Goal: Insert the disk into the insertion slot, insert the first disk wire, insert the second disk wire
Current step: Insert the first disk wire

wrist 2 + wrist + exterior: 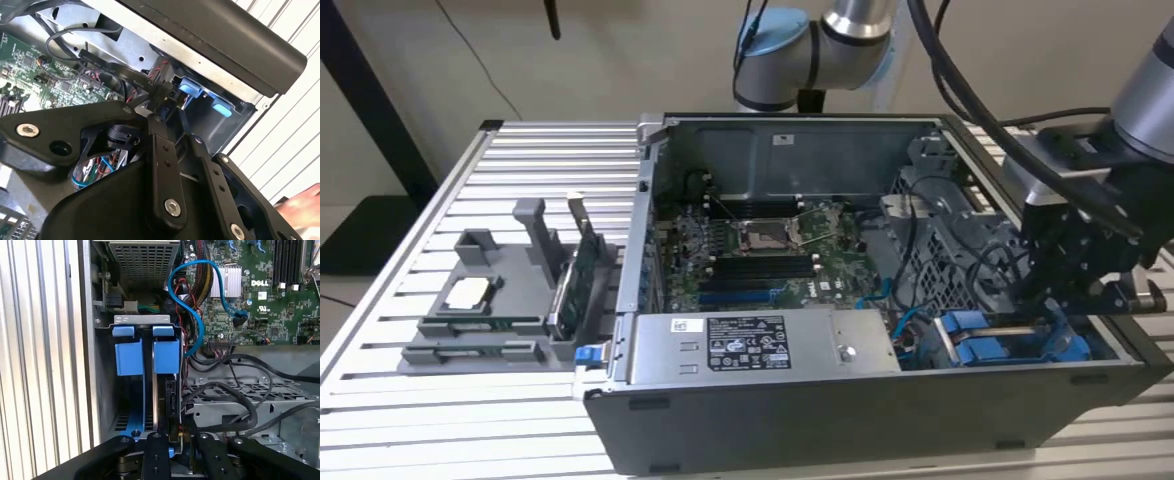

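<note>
Blue plastic rails flank the disk [167, 395], a flat grey hard drive seen edge-on, standing inside the insertion slot [142, 320], the narrow dark-grey metal bay with blue tabs at a corner of the open computer case [854, 410]. Standing on edge suits the bay and, I judge, leaves the drive's exposed edge reachable for its wires. The black linkage gripper [162, 99] hangs right over that edge; it is slightly open, but whether it grips anything, I cannot tell. A thick black cable [240, 407] curls up to the drive beside it, likely placed for plugging. A thin blue cable [197, 315] loops slack beside the green circuit board [270, 295].
</note>
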Available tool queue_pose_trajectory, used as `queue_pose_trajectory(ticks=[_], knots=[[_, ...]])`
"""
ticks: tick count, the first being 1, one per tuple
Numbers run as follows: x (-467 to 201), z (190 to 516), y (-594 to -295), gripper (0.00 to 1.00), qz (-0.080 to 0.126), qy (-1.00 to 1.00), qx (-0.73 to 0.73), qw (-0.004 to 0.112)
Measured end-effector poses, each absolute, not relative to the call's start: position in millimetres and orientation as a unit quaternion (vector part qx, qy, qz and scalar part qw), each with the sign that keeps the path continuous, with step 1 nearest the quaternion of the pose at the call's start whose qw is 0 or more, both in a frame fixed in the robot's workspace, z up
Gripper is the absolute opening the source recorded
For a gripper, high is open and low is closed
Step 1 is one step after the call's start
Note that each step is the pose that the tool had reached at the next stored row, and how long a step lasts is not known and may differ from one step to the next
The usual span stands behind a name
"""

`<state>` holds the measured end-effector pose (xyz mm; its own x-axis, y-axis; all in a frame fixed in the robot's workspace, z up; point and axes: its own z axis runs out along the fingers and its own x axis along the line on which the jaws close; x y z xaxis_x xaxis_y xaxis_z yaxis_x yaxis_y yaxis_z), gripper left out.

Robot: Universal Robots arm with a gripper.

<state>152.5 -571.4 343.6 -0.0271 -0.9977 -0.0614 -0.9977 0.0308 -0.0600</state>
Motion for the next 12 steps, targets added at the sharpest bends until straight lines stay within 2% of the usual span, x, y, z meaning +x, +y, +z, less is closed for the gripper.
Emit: queue_pose_trajectory(ticks=[12], knots=[[152,360,-571,0.27,0.000,0.717,-0.696,0.043]])
